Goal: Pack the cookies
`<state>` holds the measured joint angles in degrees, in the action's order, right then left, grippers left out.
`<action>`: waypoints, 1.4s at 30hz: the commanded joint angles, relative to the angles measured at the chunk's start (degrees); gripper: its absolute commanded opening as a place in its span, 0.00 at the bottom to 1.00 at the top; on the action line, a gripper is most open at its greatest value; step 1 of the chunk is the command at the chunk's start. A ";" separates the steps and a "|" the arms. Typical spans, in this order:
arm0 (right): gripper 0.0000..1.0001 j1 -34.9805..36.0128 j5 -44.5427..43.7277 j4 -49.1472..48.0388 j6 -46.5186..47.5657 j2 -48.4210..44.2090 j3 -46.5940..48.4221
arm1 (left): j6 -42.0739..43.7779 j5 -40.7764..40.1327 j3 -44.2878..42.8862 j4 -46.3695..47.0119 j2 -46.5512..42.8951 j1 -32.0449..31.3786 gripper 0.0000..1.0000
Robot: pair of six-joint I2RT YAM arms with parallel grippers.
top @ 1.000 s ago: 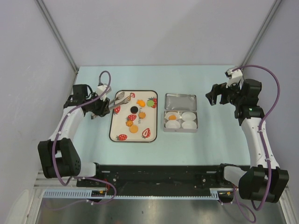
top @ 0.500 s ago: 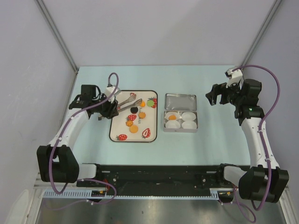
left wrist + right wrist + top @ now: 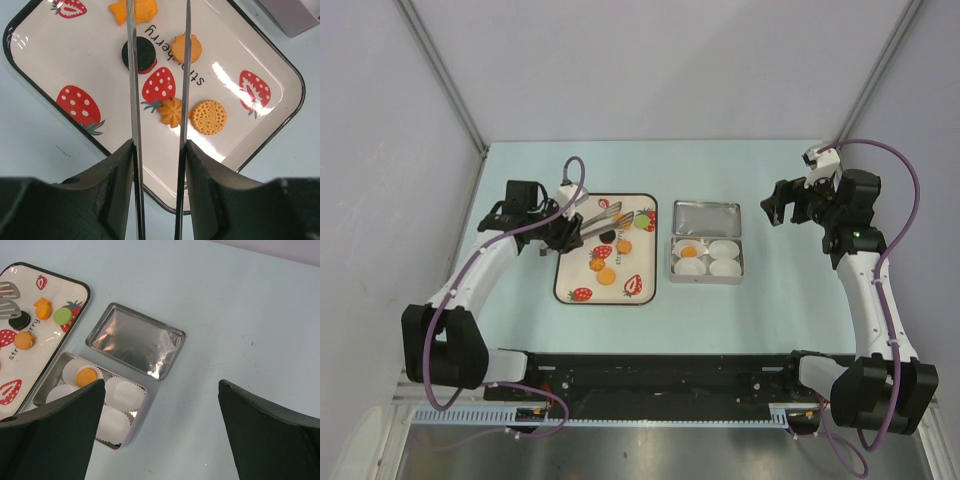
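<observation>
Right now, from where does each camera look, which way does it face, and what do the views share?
Top external: above and behind the bases, looking down on the table; both arms show, with left gripper and right gripper.
Left wrist: over the tray, looking down along the tongs clamped between its fingers.
Right wrist: high on the right, looking down toward the tin and lid; its open fingers fill the lower corners.
Shared: all three show the black cookie on the tray.

Strawberry tray (image 3: 642, 262) left of open tin (image 3: 707, 281); lid (image 3: 706, 217) just behind; tongs (image 3: 131, 75) over tray.
</observation>
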<state>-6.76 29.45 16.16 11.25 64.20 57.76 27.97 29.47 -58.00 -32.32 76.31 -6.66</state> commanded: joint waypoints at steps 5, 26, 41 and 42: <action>1.00 -0.35 1.05 -0.52 0.62 -0.31 0.07 | -0.55 -1.26 0.69 2.35 -1.43 -1.78 0.47; 1.00 -0.53 0.70 -0.43 0.62 0.04 -0.01 | 4.46 -1.09 9.22 -2.49 -9.43 -2.05 0.48; 1.00 -0.53 0.87 -0.43 0.80 0.48 -0.01 | 4.82 -3.02 9.75 0.23 -6.62 -2.84 0.49; 1.00 -0.53 0.87 -0.52 0.80 0.48 0.07 | 4.82 -2.93 9.66 0.24 -6.44 -3.01 0.49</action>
<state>-7.05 29.87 16.19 11.27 64.58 57.76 31.53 26.00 -48.29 -34.41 69.41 -8.99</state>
